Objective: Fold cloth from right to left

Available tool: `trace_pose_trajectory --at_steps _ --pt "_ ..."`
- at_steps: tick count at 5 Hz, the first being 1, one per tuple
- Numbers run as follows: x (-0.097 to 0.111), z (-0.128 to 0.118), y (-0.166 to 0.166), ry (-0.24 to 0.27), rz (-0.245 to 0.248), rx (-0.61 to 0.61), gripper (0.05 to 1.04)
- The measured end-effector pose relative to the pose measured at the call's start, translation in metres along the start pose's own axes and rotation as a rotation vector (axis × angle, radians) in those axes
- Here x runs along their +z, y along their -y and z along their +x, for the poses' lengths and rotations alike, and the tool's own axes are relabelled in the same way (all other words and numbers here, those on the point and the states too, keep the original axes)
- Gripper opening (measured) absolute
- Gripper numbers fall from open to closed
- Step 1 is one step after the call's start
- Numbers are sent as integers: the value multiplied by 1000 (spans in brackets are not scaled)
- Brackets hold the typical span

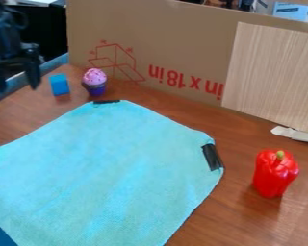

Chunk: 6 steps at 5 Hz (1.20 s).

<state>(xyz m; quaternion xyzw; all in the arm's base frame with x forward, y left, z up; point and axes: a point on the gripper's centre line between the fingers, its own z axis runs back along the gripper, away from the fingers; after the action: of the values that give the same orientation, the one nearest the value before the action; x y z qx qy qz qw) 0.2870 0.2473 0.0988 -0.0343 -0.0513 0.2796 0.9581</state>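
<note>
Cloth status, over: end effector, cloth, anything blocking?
End effector open, upper left of view. Cloth spread flat, unfolded. Red pepper right of cloth, not on it.

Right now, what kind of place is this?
Likely a robot test bench: a black gripper hangs over a wooden tabletop, with a cardboard panel standing behind a spread cloth.

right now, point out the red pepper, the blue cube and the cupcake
red pepper (275,174): camera view, the middle of its front side
blue cube (59,85): camera view, its front face
cupcake (94,77): camera view, its pink top
</note>
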Motion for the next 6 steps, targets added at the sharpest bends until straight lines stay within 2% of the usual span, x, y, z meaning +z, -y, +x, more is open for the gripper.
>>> trace_pose_trajectory --at_steps 1,2,3,4,5,6 --pt "9 -30 4 24 -57 -92 1001" --pt "9 -56 -1 70 -56 -122 1001" --pt "-8 -73 -10 89 -20 25 1001" --pt "-26 -85 -22 90 72 137 1001" --pt "-46 -92 -24 59 143 199 1001" --pt "-49 -95 -26 36 150 234 1001"
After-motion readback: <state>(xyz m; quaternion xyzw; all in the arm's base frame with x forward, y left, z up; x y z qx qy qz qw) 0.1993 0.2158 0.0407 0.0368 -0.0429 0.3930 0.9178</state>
